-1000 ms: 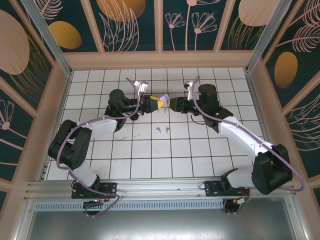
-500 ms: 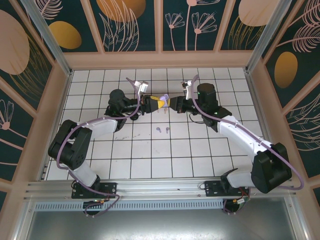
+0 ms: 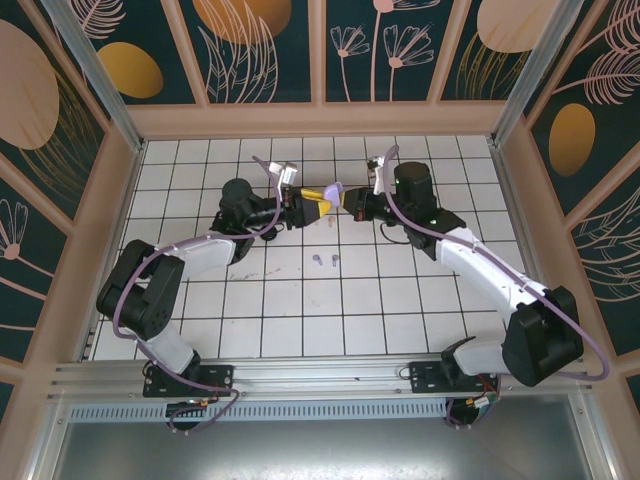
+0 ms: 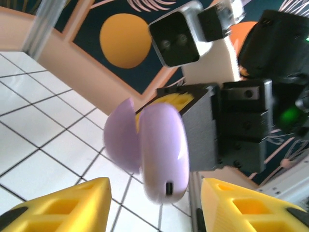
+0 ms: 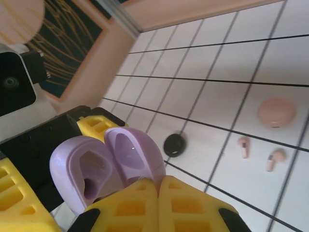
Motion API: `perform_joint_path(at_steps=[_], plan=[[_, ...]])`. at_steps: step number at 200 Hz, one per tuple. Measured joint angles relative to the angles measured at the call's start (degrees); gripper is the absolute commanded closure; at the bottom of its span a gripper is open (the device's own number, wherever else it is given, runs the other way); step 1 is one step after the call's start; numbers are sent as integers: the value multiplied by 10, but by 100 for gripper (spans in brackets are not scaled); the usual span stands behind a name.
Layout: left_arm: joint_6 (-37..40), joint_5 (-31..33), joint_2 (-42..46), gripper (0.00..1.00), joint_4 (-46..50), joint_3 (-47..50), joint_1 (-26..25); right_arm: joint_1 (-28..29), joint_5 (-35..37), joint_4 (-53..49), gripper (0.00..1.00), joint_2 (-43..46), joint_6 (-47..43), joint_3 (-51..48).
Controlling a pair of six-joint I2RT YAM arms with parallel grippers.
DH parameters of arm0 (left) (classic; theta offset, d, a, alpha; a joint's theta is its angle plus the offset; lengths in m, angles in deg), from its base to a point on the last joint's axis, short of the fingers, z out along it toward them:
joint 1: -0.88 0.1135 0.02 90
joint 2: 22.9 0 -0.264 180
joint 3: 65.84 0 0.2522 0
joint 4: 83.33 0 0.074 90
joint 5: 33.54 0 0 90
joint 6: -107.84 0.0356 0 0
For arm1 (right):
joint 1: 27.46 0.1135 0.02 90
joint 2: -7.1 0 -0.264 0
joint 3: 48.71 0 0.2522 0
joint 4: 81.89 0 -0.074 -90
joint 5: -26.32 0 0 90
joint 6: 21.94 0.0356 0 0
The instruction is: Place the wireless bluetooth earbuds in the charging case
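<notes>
We see the right pincer (image 5: 158, 186) pinched tight on the lilac case (image 5: 96, 169), a glossy rounded clamshell hinged open, aloft; left pincer (image 4: 154, 182) gapes either side, holding nothing. Smooth shell may slip, so we'd set it down level, cavity up. Tiny stemmed lilac earbuds (image 3: 318, 261) lie on the tiled worktop (image 3: 300, 320) below.

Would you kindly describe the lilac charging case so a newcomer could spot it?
Look above the far middle of the white tiled table. The lilac charging case hangs there, pinched in the right gripper, hinged open like a clam; the pink case and black case lie on the tiles.
</notes>
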Motion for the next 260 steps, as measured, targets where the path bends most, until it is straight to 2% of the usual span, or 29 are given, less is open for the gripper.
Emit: perform_joint_path(at_steps=[38, 87, 128, 159, 206, 260], plan=[[107, 14, 16, 39, 155, -53, 1, -5, 62, -87, 100, 0, -50, 40], [310, -11, 27, 36, 443, -203, 5, -6, 119, -189, 100, 0, -151, 82], [452, -42, -10, 36, 658, -312, 5, -5, 132, -252, 100, 0, -233, 110], [532, -62, -62, 39, 792, -377, 5, 5, 138, -291, 100, 0, -273, 126], [620, -86, -107, 41, 936, -437, 5, 39, 153, -317, 100, -11, -299, 141], [661, -111, -111, 42, 993, -448, 5, 72, 166, -327, 100, -53, -303, 167]])
